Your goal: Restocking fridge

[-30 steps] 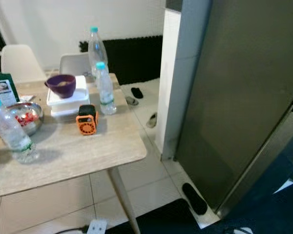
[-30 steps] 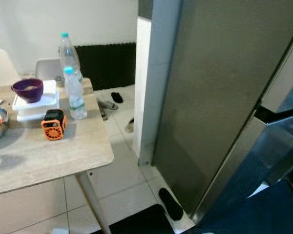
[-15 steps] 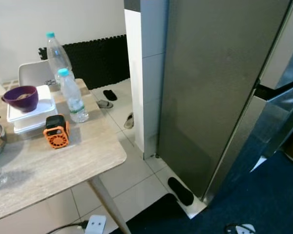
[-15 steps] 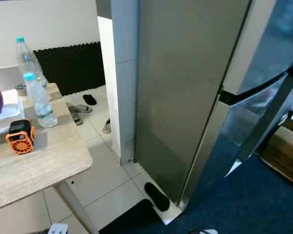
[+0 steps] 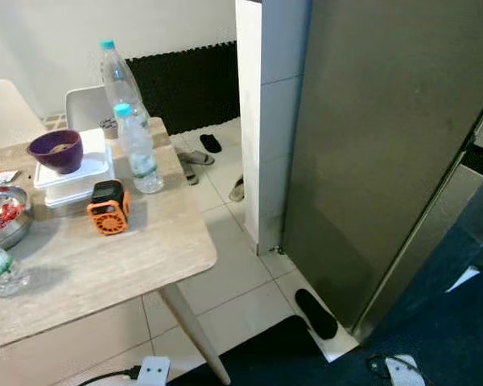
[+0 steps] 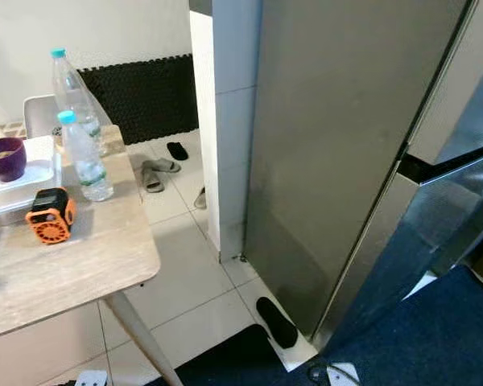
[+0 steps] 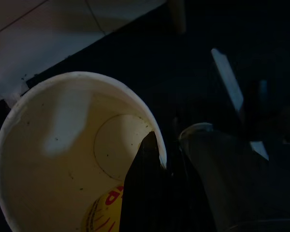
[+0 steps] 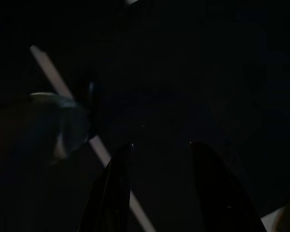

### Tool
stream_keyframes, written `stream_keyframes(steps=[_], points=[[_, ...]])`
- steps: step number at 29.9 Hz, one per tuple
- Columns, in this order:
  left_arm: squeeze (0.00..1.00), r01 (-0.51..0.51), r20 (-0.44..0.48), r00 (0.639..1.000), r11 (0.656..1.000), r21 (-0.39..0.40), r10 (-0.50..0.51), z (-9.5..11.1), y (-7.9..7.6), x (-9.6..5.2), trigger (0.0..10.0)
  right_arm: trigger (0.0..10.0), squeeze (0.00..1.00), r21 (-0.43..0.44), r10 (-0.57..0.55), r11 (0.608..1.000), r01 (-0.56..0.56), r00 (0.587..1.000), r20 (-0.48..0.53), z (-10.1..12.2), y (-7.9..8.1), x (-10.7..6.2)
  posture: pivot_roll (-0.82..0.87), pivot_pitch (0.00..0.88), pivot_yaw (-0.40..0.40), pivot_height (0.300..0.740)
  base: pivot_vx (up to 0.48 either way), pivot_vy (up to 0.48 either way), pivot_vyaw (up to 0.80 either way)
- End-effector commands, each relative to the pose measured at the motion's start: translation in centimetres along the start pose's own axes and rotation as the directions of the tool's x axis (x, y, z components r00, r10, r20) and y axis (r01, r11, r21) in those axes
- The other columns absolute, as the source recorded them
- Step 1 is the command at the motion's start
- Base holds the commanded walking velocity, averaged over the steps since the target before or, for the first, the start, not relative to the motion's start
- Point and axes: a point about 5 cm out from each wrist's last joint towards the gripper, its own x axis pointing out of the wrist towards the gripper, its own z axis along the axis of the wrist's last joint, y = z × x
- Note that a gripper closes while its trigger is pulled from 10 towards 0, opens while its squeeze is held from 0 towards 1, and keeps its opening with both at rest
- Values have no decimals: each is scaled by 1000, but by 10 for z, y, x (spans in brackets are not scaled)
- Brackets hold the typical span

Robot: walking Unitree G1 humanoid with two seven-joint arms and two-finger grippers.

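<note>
the left tool grips a white bucket by its rim, one black finger inside the bucket, the other outside against its wall, closed on it over dark flooring. the right tool hangs in deep shade with its two fingers apart, nothing between them (a pale strip crosses the dark behind it).

the fridge stands shut on the robot's right, a tall grey steel side, beside a white tiled pillar. on the left, the wooden surface carries three water bottles with teal caps, an orange gadget, a purple bowl on a white container, and a metal bowl of red food.
</note>
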Motion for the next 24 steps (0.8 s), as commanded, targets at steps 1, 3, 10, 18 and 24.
stream_keyframes(steps=[1, 3, 10, 18, 24], points=[[0, 2, -30, 1000, 1000, 3, -2, -9, 0, -1, 10000, 10000, 0, 1, 6, 1000, -6, 1000, -4, -3, 2, 0, -34, 0, 22, 740, 0, -409, 0], [0, 6, -35, 999, 1000, 5, -5, -11, 0, -1, 10000, 10000, 0, -1, 6, 1000, -6, 1000, -5, -4, 2, 0, -37, 0, 18, 740, 0, -409, 0], [0, 10, -38, 999, 1000, 16, -10, -12, -1, -2, 10000, 10000, 0, -1, 3, 1000, -3, 1000, -7, -6, 0, 0, -39, 0, 19, 740, 0, -414, 0], [0, 16, -37, 999, 999, 31, -15, -11, -2, -1, 10000, 10000, 0, 13, 6, 1000, -6, 1000, -4, -6, -1, -1, -39, 0, 19, 740, 0, -417, 0], [0, 17, -37, 999, 999, 36, -16, -11, -2, -1, 10000, 10000, 0, 24, 28, 999, -28, 999, 21, -4, -1, -1, -40, 0, 18, 740, 0, -417, 0]])
